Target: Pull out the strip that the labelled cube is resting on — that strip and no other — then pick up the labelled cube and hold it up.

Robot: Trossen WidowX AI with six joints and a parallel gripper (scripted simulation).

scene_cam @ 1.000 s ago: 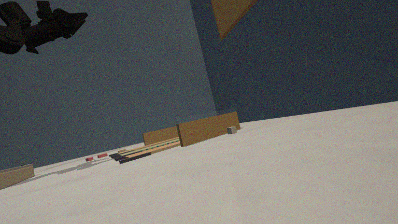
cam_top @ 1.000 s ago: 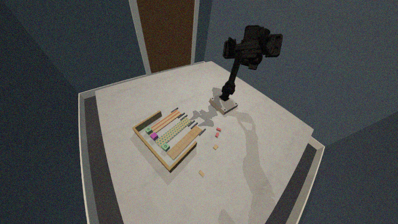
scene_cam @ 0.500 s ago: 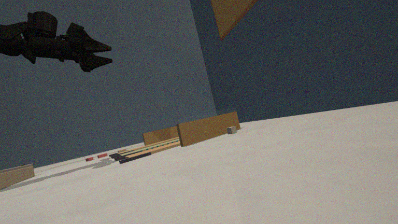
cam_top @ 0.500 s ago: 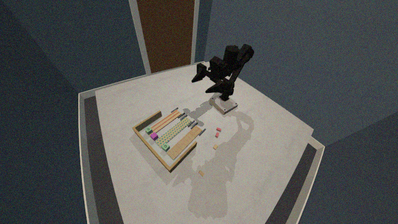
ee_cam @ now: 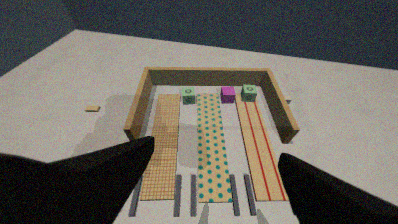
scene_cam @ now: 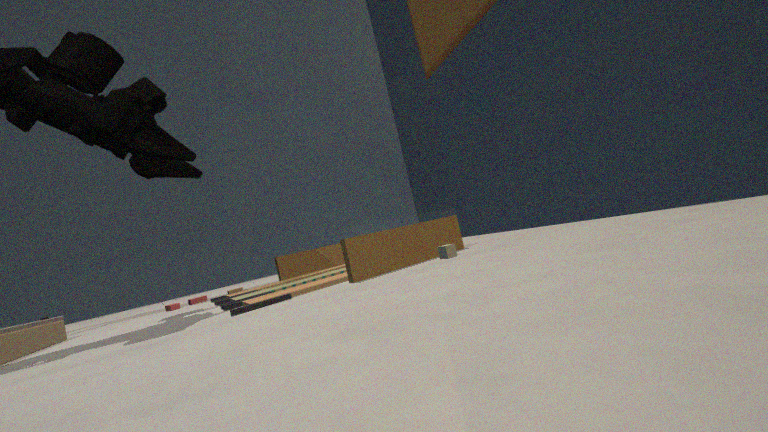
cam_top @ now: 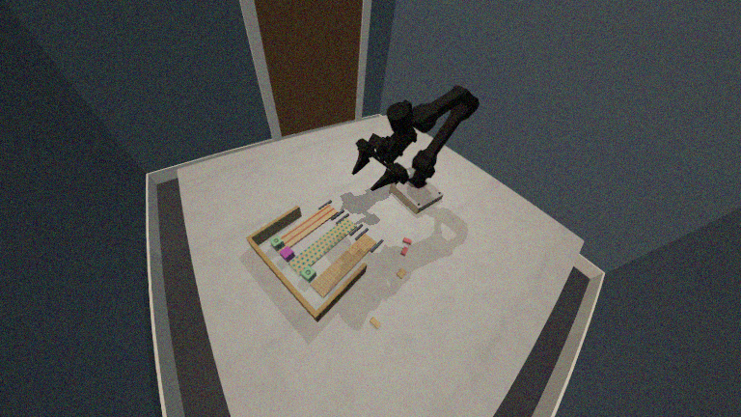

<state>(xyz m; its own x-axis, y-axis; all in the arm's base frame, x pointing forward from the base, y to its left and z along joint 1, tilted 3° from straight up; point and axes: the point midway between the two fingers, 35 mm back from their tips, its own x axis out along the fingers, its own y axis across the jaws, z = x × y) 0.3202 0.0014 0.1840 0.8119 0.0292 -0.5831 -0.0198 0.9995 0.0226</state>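
Note:
My gripper (cam_top: 363, 180) (scene_cam: 198, 166) (ee_cam: 215, 151) is open and empty, high above the strips' near ends. Three strips lie side by side: a grid-patterned one (cam_top: 344, 264) (ee_cam: 165, 130), a teal-dotted one (cam_top: 323, 244) (ee_cam: 211, 145) and a red-lined one (cam_top: 311, 225) (ee_cam: 260, 150). One green cube with a ring mark (cam_top: 277, 241) (ee_cam: 249, 93) appears on the red-lined strip's far end. Another ring-marked green cube (cam_top: 308, 273) (ee_cam: 188, 95) is between the grid and dotted strips. A magenta cube (cam_top: 287, 253) (ee_cam: 228, 94) is between the dotted and red-lined strips; no mark shows on it.
A wooden wall (cam_top: 282, 277) (scene_cam: 402, 249) (ee_cam: 210, 77) encloses the strips' far ends and part of both sides. Dark rails (ee_cam: 193, 195) flank their near ends. Red blocks (cam_top: 407, 240) (scene_cam: 197, 299) and tan blocks (cam_top: 374, 322) (ee_cam: 92, 108) lie outside, as does a grey cube (scene_cam: 447, 250).

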